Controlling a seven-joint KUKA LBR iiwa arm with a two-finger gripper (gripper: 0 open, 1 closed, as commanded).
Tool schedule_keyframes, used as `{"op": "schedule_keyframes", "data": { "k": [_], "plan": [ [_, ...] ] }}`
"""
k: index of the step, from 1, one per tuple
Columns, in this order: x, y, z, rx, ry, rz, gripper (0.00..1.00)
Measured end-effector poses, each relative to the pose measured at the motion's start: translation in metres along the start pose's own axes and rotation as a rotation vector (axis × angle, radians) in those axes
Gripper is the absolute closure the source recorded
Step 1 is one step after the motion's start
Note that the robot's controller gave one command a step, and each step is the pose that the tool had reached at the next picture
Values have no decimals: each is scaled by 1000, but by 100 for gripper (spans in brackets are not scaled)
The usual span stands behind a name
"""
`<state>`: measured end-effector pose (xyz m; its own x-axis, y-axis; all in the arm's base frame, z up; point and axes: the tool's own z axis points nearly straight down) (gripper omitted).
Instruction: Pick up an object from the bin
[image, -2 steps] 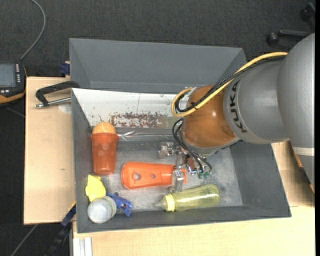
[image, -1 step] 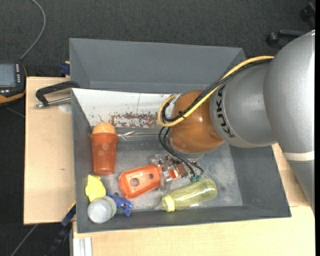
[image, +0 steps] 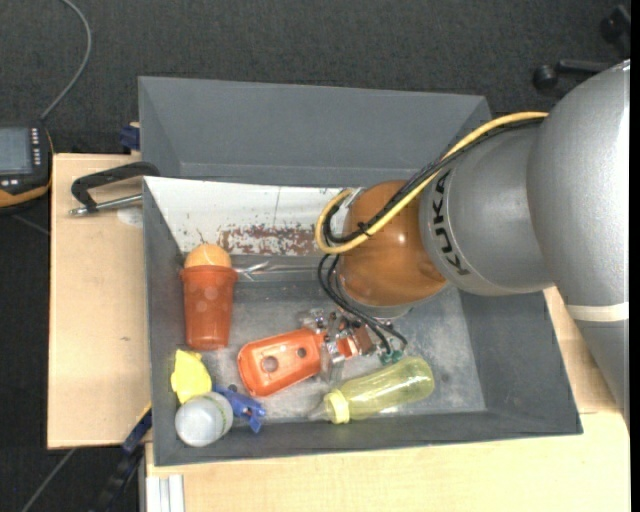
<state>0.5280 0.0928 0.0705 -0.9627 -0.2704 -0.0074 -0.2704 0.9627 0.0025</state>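
- Low in the middle of the grey metal bin (image: 300, 125), the gripper (image: 343, 340) sits at the right end of a flat orange plastic piece (image: 278, 364) with small holes in its face, and seems to touch it there.
- That orange piece lies on the bin floor, slanting down to the left from the gripper; a pale yellow-green bottle (image: 385, 388) lies on its side just below and right of the gripper.
- Further left stands an upright orange cup (image: 208, 305) with a peach-coloured ball (image: 207, 257) on top — well apart from the gripper.
- At the lower left corner a yellow lump (image: 190, 377), a grey-white round cap (image: 200, 421) and a small blue piece (image: 246, 408) lie close together.
- Whether the gripper is wide or narrow I cannot tell: the wrist's orange cover (image: 385, 255) and a tangle of small wires hide most of it.
- A yellow cable (image: 470, 140) loops over the cover, and the grey arm (image: 560, 190) is cut off at the right.
- The bin floor is scuffed, with rusty-brown speckles along the back wall — outside it, dark carpet (image: 300, 40).
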Motion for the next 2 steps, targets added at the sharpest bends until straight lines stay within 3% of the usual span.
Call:
{"op": "schedule_keyframes", "data": {
  "k": [2],
  "plan": [
    [-13,3,0,-1,-6,-82,100]
  ]
}}
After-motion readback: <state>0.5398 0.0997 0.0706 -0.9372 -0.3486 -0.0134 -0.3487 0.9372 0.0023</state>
